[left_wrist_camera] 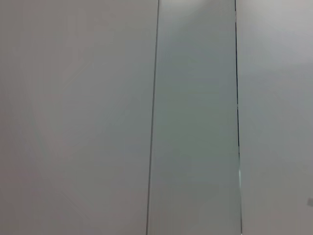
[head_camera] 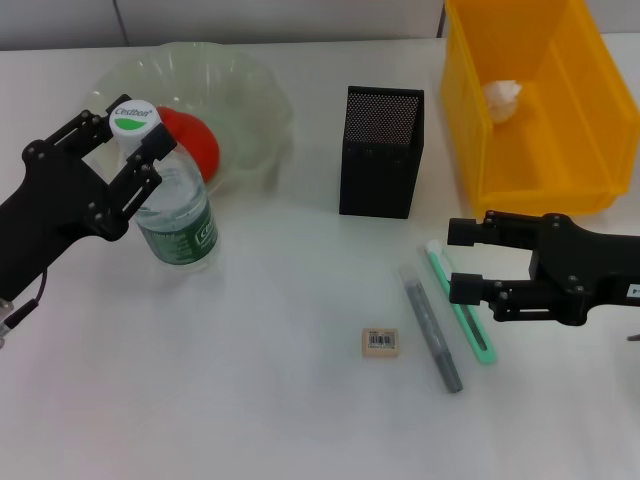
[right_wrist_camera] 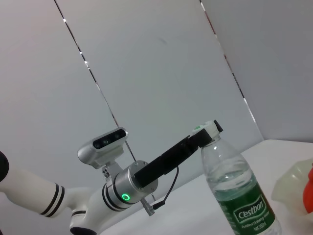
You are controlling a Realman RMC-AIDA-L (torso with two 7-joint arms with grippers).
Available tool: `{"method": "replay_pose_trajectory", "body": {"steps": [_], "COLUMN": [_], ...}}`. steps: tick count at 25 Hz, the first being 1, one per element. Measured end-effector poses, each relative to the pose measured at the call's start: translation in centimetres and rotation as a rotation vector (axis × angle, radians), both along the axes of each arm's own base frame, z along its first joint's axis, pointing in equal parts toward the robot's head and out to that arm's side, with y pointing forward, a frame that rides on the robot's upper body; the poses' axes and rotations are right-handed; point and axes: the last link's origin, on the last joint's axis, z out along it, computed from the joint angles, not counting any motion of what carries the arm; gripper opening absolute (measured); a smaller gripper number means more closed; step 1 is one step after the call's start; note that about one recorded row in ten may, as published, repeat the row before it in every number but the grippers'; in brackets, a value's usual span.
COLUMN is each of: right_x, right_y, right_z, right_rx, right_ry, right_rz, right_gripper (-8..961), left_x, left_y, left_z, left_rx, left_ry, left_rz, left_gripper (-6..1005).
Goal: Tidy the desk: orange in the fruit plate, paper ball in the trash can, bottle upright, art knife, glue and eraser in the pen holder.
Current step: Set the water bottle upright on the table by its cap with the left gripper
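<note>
Now | bottle (head_camera: 178, 205) upright, cap up | left gripper (head_camera: 125, 150) straddling neck

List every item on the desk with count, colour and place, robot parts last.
bottle: 1, clear with green label and white cap, upright at desk left
fruit plate: 1, translucent, behind the bottle
orange: 1, orange-red, in the fruit plate
pen holder: 1, black mesh, desk centre
trash can: 1, yellow bin, far right
paper ball: 1, white, inside the trash can
eraser: 1, beige, near front centre
glue: 1, grey, right of eraser
art knife: 1, green, beside the glue
left gripper: 1, black, around the bottle's cap
right gripper: 1, black, open, over the art knife
</note>
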Motion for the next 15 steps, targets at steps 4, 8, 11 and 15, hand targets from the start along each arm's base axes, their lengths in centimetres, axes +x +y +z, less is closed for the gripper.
{"method": "replay_pose_trajectory", "body": {"steps": [4,8,11,15], "right_x": [0.06,0.11,0.12,0.12], "right_y": [-0.04,-0.07,-0.08,-0.08], "right_z": [-0.01,-0.02,-0.01,-0.01], "right_rx": [0.0,0.001,0.001,0.001], "right_ry": [-0.001,-0.002,-0.002,-0.002], "right_rz": [-0.002,-0.003,-0.003,-0.003], "right_gripper": [805,805,805,805], "left_x": [-0.19,-0.41,-0.49,-0.42], "left_y": [0.05,0.29,0.36,0.32], "left_z": [-0.1,-0.47,-0.61,-0.88], "left_rx": [-0.002,-0.013,-0.017,-0.036], "left_ry": [0.006,0.024,0.031,0.046], "left_rz": [0.014,0.036,0.043,0.033], "left_gripper": [449,450,450,451]}}
